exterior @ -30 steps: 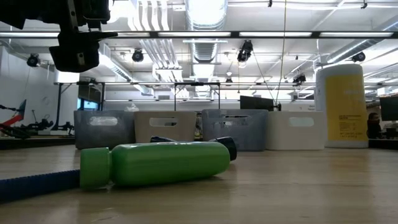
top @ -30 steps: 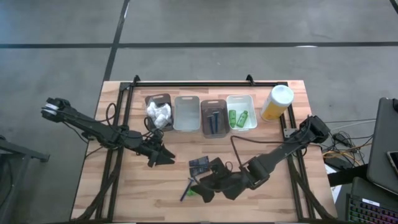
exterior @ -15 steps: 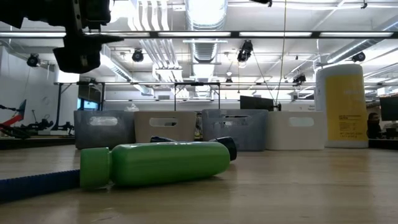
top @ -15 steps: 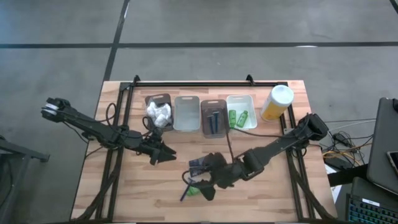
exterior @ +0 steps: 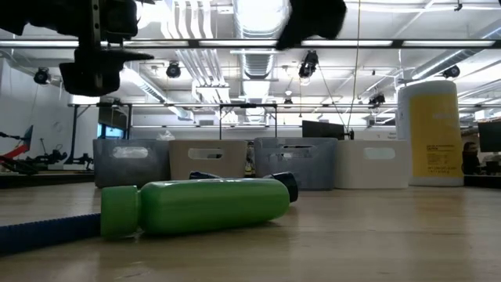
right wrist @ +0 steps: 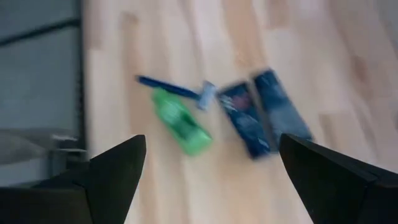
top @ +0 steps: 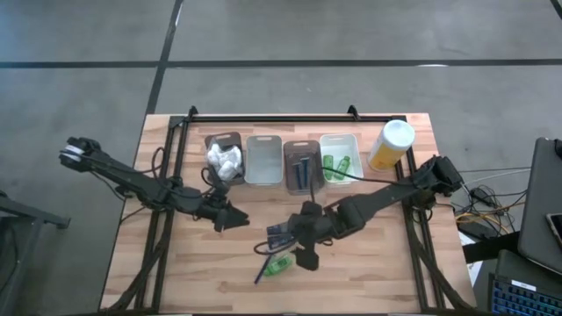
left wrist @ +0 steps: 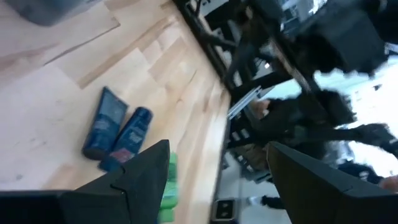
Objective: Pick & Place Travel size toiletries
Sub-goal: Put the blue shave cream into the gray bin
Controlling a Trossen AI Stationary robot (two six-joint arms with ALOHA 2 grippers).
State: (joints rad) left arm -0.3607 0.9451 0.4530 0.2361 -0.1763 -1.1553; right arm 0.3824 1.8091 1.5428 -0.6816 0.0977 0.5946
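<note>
A green mini bottle lies on its side on the table near the near edge; it fills the low view's foreground. A slim blue razor lies beside it, and two dark tubes lie flat just beyond. My right gripper hovers open over these items; its wrist view looks down on the bottle, the razor and the tubes. My left gripper waits open to their left, and its wrist view shows the tubes.
Along the far side stand several bins: one holding white bundles, a clear one, a dark one with razors and a white one with green bottles. A yellow canister stands at their right. Bare wood lies right of the items.
My right arm has swung toward the far edge and its gripper has shifted a little to the right, uncovering the green bottle; the gripper has come into the top of the low view. The bottle, razor and tubes have not moved.
</note>
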